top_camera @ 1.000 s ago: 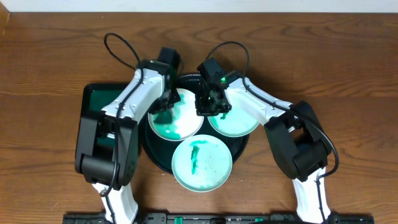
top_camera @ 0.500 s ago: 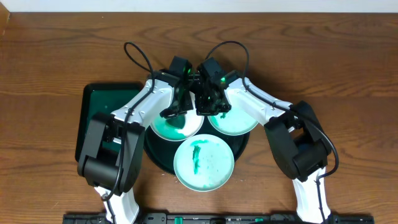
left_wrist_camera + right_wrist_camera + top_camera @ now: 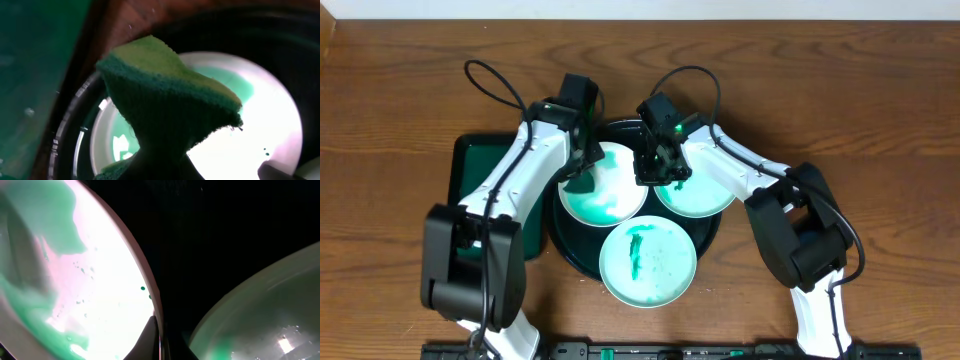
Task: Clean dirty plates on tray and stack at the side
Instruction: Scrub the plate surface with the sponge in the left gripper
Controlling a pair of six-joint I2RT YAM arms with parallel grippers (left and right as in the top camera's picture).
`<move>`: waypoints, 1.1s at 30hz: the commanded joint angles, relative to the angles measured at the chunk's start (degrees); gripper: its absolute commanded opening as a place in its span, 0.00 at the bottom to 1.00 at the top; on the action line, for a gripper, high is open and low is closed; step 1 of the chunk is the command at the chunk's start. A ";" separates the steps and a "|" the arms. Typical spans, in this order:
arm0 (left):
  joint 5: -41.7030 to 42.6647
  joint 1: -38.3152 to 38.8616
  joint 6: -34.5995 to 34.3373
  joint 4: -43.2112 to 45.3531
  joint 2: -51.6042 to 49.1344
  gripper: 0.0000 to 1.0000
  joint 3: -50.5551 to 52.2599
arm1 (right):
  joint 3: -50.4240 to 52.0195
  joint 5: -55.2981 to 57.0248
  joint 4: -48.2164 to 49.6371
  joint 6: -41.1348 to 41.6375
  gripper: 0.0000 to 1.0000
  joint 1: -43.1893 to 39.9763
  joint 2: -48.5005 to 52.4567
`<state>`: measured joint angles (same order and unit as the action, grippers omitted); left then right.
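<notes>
The black tray [image 3: 572, 242] holds three plates. The white plate [image 3: 616, 192], smeared with green, lies at its left. One mint plate [image 3: 705, 198] lies at the right, and another mint plate [image 3: 647, 262] lies at the front, overhanging the rim. My left gripper [image 3: 582, 166] is shut on a green sponge [image 3: 165, 95] over the white plate's left edge [image 3: 270, 120]. My right gripper [image 3: 656, 172] is shut on the white plate's right rim [image 3: 100, 280], with one finger [image 3: 157, 340] on top of it. The right mint plate [image 3: 260, 315] lies beside it.
A dark green rectangular tray [image 3: 468, 180] lies on the wooden table left of the black tray, partly under my left arm. Black cables loop behind both wrists. The black tray's floor [image 3: 215, 240] shows between the two plates.
My left gripper with the sponge swept right across the white plate, then came back to its left edge. The right gripper stayed still on the plate's rim.
</notes>
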<state>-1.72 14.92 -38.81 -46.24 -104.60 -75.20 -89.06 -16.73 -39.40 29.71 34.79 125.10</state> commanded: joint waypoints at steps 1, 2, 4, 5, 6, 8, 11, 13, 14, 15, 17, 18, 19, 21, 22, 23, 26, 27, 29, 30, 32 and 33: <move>4.24 1.44 -2.47 0.31 -3.74 0.07 2.56 | 0.35 2.32 0.22 -0.63 0.01 0.94 2.05; 5.57 1.70 -2.73 0.66 -4.52 0.07 2.95 | 0.35 2.29 0.22 -0.63 0.01 0.94 2.05; 9.46 2.38 -3.50 0.90 -6.60 0.07 3.13 | 0.35 2.29 0.20 -0.63 0.01 0.94 2.05; 10.88 2.75 -3.50 0.92 -7.48 0.07 3.13 | 0.35 2.29 0.22 -0.63 0.01 0.94 2.05; 11.72 3.13 -3.50 1.11 -8.22 0.07 3.13 | 0.35 2.29 0.22 -0.66 0.01 0.94 2.05; 12.92 3.78 -3.30 2.05 -9.22 0.08 3.13 | 0.35 2.29 0.20 -0.66 0.01 0.94 2.05; 22.12 3.28 4.74 8.87 -9.05 0.07 3.04 | 0.35 2.29 0.20 -0.63 0.01 0.94 2.05; 26.45 2.58 7.43 11.87 -8.90 0.07 2.82 | 0.35 2.29 0.17 -0.63 0.01 0.94 2.05; 26.69 2.29 7.56 12.04 -8.85 0.07 2.62 | 0.35 2.29 0.13 -0.66 0.01 0.94 2.05; 26.69 1.77 7.80 11.96 -8.72 0.07 2.25 | 0.35 2.32 0.07 -0.66 0.01 0.94 2.05; 25.90 0.66 8.57 11.02 -8.13 0.07 1.46 | 0.35 2.29 -0.02 -1.01 0.01 0.94 2.05; 22.75 -0.20 7.67 9.20 -7.37 0.07 0.79 | 0.35 2.29 0.00 -1.07 0.01 0.94 2.05; 20.20 -0.50 6.47 7.82 -6.93 0.07 0.44 | 0.35 2.29 0.00 -1.07 0.01 0.94 2.05; 9.64 -0.94 0.42 2.78 -5.22 0.07 -0.07 | 0.35 2.29 0.00 -1.07 0.01 0.94 2.05; 5.68 -0.92 -1.05 1.11 -4.57 0.07 -0.07 | 0.35 2.29 0.00 -1.07 0.01 0.94 2.05; -0.17 -0.81 -2.56 -1.31 -3.91 0.07 -0.04 | 0.35 2.29 0.04 -1.07 0.01 0.94 2.05; -2.38 -0.31 -2.69 -2.58 -4.33 0.07 0.44 | 0.35 2.29 0.24 -1.07 0.01 0.94 2.05; -2.38 0.33 -3.37 -2.01 -4.76 0.07 1.68 | 0.35 2.29 0.22 -1.07 0.01 0.94 2.05; -2.34 1.05 -4.55 -0.79 -5.55 0.07 3.37 | 0.35 2.23 0.20 -1.07 0.01 0.94 2.05; -1.88 1.36 -5.05 -0.24 -6.19 0.07 3.98 | 0.35 2.08 0.20 -1.07 0.01 0.94 2.05; 1.92 1.81 -4.76 1.05 -7.32 0.07 4.83 | 0.35 2.10 0.20 -1.09 0.01 0.94 2.05; 6.58 1.95 -1.99 2.16 -7.63 0.07 4.92 | 0.35 2.10 0.20 -1.09 0.01 0.94 2.05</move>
<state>-0.45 16.49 -41.85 -45.15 -110.08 -72.23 -89.17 -16.03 -39.29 29.54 34.70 125.08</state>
